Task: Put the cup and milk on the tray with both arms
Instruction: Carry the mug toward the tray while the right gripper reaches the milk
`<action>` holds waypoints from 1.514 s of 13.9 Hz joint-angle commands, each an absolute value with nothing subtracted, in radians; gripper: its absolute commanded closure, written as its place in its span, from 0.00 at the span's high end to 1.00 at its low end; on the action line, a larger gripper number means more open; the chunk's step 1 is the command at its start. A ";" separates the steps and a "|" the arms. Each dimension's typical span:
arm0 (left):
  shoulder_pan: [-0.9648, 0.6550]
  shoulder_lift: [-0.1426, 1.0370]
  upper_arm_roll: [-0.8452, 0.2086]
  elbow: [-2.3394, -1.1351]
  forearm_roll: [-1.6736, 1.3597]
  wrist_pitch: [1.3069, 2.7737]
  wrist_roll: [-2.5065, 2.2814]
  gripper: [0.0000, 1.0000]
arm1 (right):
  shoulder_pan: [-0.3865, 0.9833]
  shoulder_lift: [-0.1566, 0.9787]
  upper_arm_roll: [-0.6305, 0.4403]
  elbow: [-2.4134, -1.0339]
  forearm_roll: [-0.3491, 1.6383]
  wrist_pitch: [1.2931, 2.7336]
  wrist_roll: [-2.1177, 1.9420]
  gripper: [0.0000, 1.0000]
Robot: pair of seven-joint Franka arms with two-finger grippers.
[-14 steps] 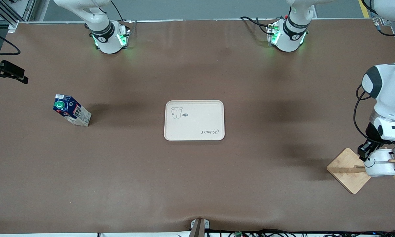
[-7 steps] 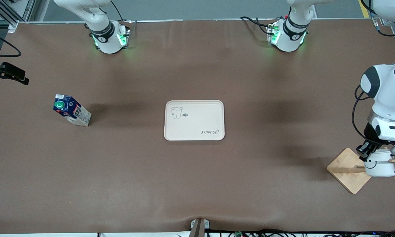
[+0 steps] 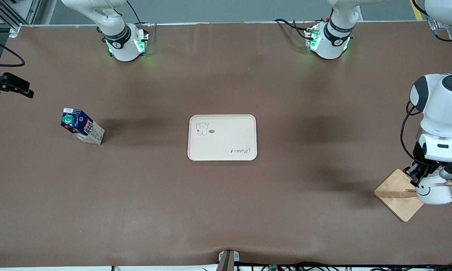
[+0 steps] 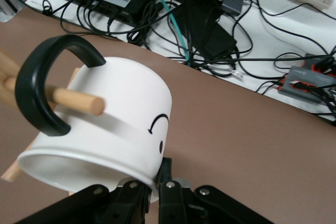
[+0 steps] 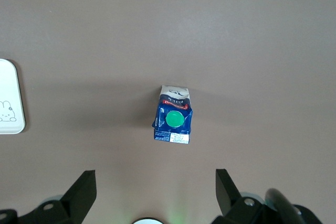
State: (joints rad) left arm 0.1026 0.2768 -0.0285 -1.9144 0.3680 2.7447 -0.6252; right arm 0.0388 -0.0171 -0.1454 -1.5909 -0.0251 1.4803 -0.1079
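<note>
At the right arm's end of the brown desk, the milk is standing upright, green cap on top, well apart from the tray; its label print is too small to read. The right gripper is hovering high over the carton, pointing straight down, its jaws spread wide and holding nothing. At the middle of the desk, the cream tray is lying flat and bare, showing a small rabbit drawing and the cursive word "Rabbit". Toward the left arm's end, nearer to the front camera than the tray, a wooden rack is sitting with its pegs sticking out. The left arm is reaching down steeply from above, wrist bent over the rack. The left gripper is pinching the rim of the cup, jaws closed on its wall. The cup is lying tipped on its side, smiley face showing, its black loop handle hanging around one peg.
</note>
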 commanded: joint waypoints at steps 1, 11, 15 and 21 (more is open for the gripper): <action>0.077 0.265 -0.026 -1.888 0.391 2.738 -0.632 0.00 | 0.031 -0.006 -0.143 -1.569 -0.023 1.474 -0.101 1.00; 0.063 0.186 -0.167 -1.838 0.390 2.459 -0.644 0.00 | 0.029 -0.003 -0.143 -1.569 -0.023 1.473 -0.101 1.00; 0.060 0.193 -0.285 -1.796 0.384 2.297 -0.643 0.00 | 0.029 0.002 -0.144 -1.569 -0.025 1.473 -0.101 1.00; -0.050 0.288 -0.419 -1.689 0.315 2.093 -0.673 0.00 | 0.008 0.037 -0.146 -1.569 -0.040 1.474 -0.107 1.00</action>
State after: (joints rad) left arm 0.0079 0.2301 -0.4127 -1.7608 0.3430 2.1525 -0.6529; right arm 0.0293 0.0228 -0.1518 -1.5909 -0.0263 1.4810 -0.1079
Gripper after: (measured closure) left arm 0.912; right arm 0.000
